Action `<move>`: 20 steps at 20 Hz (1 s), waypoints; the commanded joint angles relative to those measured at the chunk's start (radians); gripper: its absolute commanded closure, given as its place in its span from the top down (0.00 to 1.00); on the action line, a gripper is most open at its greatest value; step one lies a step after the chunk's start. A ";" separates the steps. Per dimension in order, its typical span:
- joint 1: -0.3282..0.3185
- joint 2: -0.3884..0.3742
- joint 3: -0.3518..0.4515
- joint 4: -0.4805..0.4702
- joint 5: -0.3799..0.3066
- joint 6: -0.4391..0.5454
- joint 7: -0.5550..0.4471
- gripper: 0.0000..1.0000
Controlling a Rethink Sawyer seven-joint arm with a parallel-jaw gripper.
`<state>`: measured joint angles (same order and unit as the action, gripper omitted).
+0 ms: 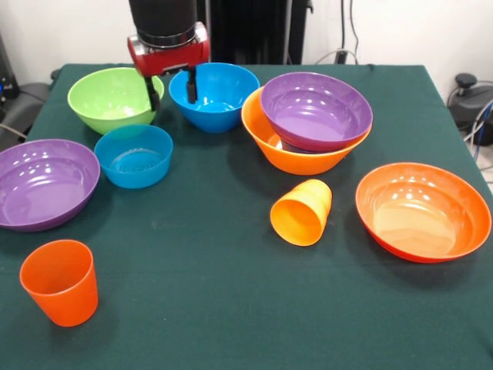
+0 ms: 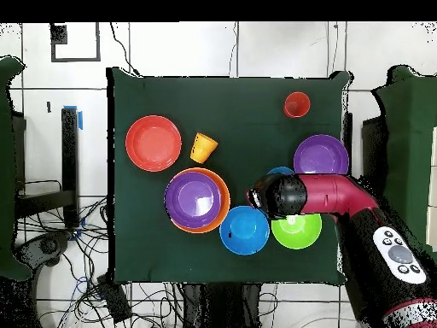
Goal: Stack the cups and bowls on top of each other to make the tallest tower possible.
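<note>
My gripper (image 1: 172, 89) is open and empty, hanging low between the lime green bowl (image 1: 114, 99) and the medium blue bowl (image 1: 216, 96). One finger (image 1: 190, 85) is at the blue bowl's rim. A purple bowl (image 1: 316, 110) sits tilted inside the large yellow-orange bowl (image 1: 285, 158). A small translucent blue bowl (image 1: 135, 156) and a second purple bowl (image 1: 42, 183) stand at the left. The wide red-orange bowl (image 1: 422, 210) is at the right. The yellow-orange cup (image 1: 302, 212) lies on its side in the middle. The red-orange cup (image 1: 60, 281) stands upright at the near left.
The dark green tablecloth (image 1: 200, 308) covers the whole table. In the overhead view my arm (image 2: 329, 195) reaches over the green bowl (image 2: 299, 232) and hides most of the small blue bowl (image 2: 280, 171). Cables lie on the floor beyond the table edges.
</note>
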<state>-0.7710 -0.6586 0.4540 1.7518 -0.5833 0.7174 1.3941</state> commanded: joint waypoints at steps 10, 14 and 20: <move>-0.044 0.085 0.077 -0.091 -0.150 0.024 -0.236 1.00; -0.044 0.092 0.084 -0.102 -0.154 0.032 -0.233 1.00; -0.040 0.108 0.088 -0.113 -0.160 0.028 -0.222 1.00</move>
<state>-0.8278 -0.5922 0.4776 1.7143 -0.6579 0.7176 1.3941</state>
